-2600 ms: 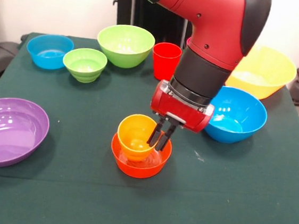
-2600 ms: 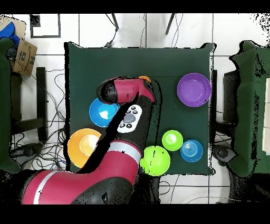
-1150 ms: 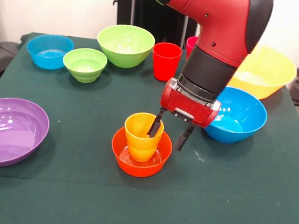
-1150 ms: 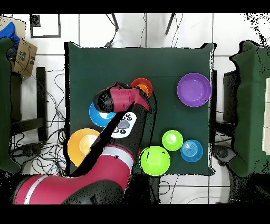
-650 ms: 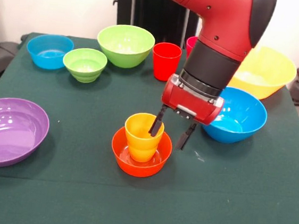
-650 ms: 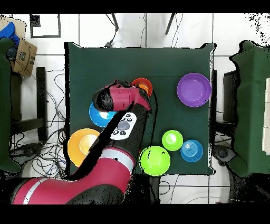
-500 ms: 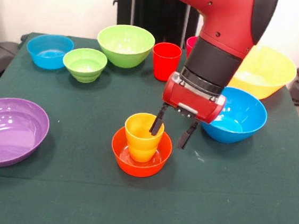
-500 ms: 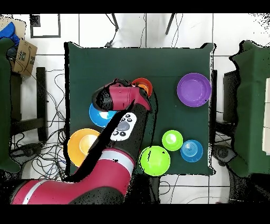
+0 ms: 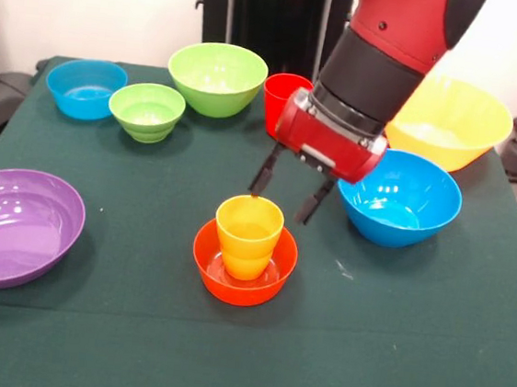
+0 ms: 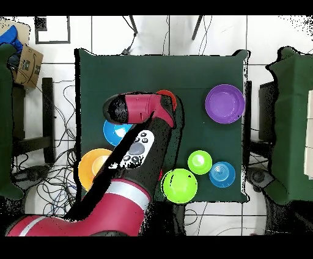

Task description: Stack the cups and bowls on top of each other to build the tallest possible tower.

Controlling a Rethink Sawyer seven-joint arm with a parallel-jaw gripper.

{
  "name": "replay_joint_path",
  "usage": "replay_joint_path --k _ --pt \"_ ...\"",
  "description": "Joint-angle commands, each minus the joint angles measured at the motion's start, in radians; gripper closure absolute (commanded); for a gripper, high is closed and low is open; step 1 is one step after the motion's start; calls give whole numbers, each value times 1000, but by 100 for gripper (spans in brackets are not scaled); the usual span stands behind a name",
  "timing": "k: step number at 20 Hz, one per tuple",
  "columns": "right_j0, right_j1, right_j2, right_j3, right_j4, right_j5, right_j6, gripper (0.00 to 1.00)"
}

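The yellow-orange cup point(image 9: 248, 237) stands upright inside the small orange bowl point(image 9: 241, 275) at the table's middle front. My gripper point(image 9: 282, 196) is open and empty, just above and behind the cup's rim, clear of it. The red cup point(image 9: 282, 98) stands behind my wrist, partly hidden. The small green bowl point(image 9: 146, 111) sits at the back left. The pink-magenta cup is hidden. In the overhead view my arm point(image 10: 139, 116) covers the stack, and only a sliver of the orange bowl point(image 10: 167, 96) shows.
A purple bowl point(image 9: 14, 226) lies at the left edge. A small blue bowl point(image 9: 85, 88) and large green bowl point(image 9: 217, 77) stand at the back. A blue bowl point(image 9: 400, 197) and large yellow bowl point(image 9: 451, 121) stand at the right.
My gripper opened off the yellow-orange cup, which now stands upright in the orange bowl. The gripper has since risen up and back, out of the cup.
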Motion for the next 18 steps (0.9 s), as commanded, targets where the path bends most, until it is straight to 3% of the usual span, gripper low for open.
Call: replay_joint_path --k 1,6,12,15,18 --pt "21 7 25 -86 -42 202 33 0" --pt "-3 -44 62 -38 -36 221 5 0" --pt "-55 -250 179 263 13 117 -22 0" --pt "-168 -356 330 477 58 20 -90 0" --pt "-223 -431 379 571 61 56 -148 0"
